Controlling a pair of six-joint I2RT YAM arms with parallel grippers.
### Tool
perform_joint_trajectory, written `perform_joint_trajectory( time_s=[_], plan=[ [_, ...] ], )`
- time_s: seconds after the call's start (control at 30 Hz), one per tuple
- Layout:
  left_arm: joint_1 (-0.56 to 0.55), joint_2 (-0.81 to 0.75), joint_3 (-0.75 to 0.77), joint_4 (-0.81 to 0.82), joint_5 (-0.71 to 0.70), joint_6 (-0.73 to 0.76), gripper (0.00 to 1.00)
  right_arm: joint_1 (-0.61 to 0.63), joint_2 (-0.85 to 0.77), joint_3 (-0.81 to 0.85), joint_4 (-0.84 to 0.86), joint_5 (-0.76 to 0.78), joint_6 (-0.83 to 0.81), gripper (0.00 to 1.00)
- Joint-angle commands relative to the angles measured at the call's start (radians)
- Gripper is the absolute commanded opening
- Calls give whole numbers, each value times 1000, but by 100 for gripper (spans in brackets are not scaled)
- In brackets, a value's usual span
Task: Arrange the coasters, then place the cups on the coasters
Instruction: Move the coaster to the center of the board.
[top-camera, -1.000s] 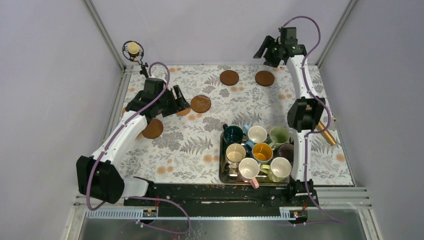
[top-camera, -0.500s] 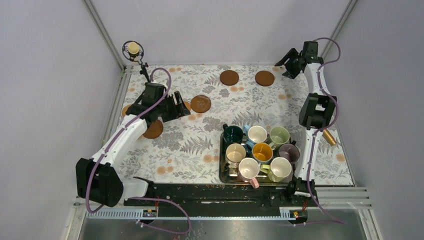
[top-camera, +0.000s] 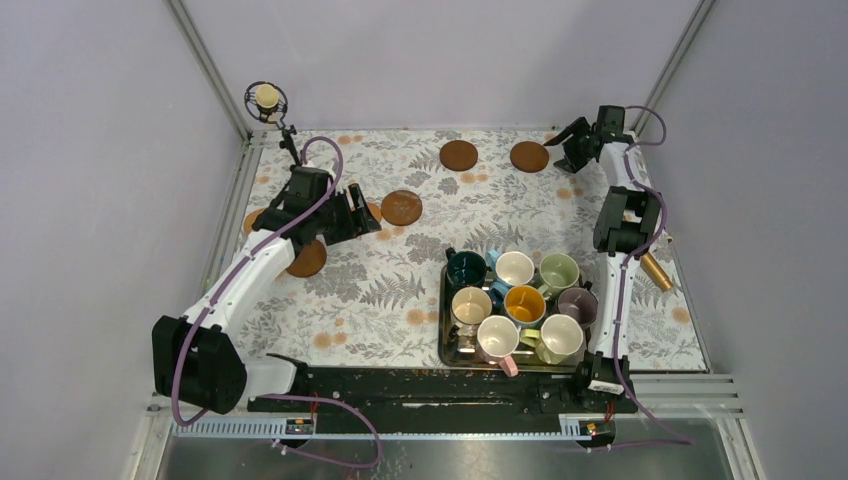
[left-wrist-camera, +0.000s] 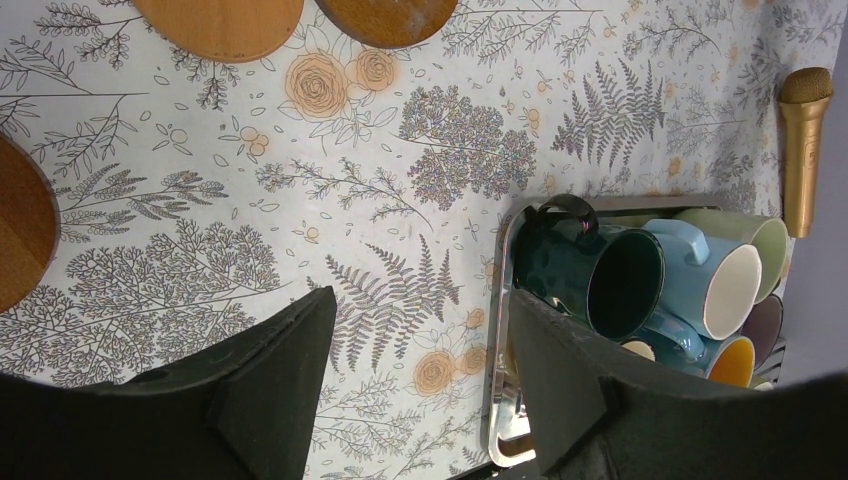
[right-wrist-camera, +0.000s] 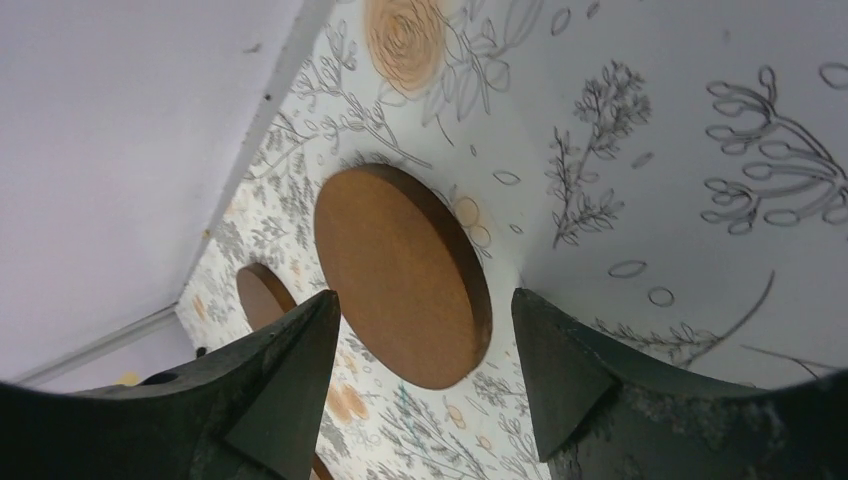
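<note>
Plainly, left end effector part open, right end effector part open; wrist alone frames coaster.

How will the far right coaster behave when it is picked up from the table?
The coaster looks like a rigid, thin disc, so probably stiff and light. It lies flat on the table, so its low edge may be hard to grip.

Overhead camera is looking down on my whole desk from behind. Left wrist is facing the tray from afar; right wrist is skimming close over a far coaster, both showing overhead.
</note>
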Motion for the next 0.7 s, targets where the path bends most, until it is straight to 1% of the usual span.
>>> perform_joint_trajectory(
  time_s=[0.0,0.17,0.3,0.5,0.67],
  plan=[
    [0,-11,12,40,22,8,65,0,6,-19,143,-28,99,71],
    [1,-30,11,40,18,14,66,2,21,-19,184,-5,177,70],
    [2,-44,15,35,12,17,66,4,28,-3,180,9,185,68],
    [2,-47,24,35,27,14,65,9,26,-12,171,-22,205,60],
    [2,-62,25,35,39,16,65,18,3,-29,118,-31,186,59]
  ],
)
